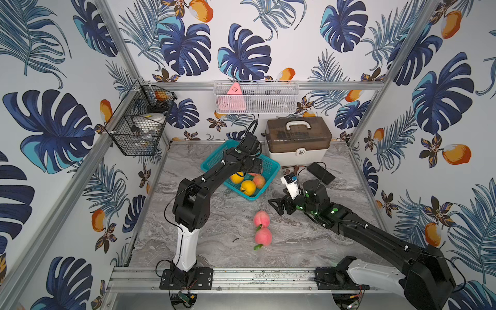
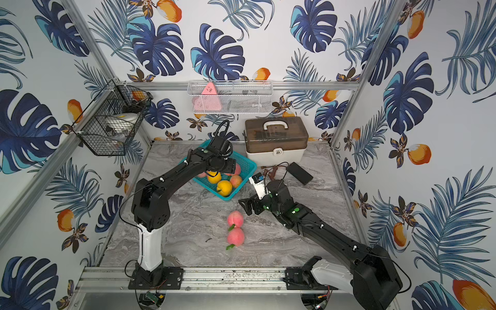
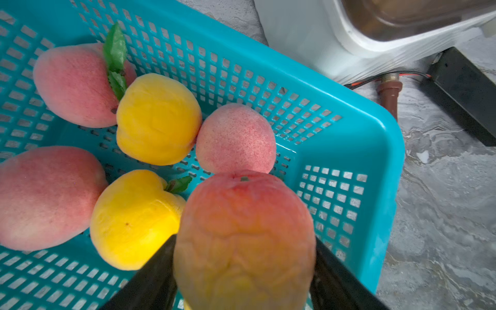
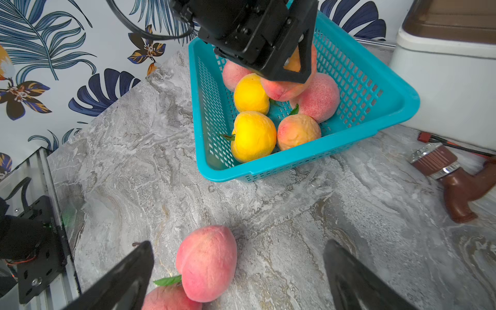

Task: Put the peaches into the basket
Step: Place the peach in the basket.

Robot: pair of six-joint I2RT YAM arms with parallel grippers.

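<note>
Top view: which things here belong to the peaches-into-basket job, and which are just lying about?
Job: basket; peaches already in it; held peach in the left gripper; two pink peaches on the table; open right gripper near them.
Lying about: lidded storage box; flat black box; brown fitting; black wire rack; white mesh tray.

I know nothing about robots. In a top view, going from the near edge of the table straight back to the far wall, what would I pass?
metal rail → pink peach → second pink peach → teal basket with more peaches inside → white mesh tray hung on the back wall
</note>
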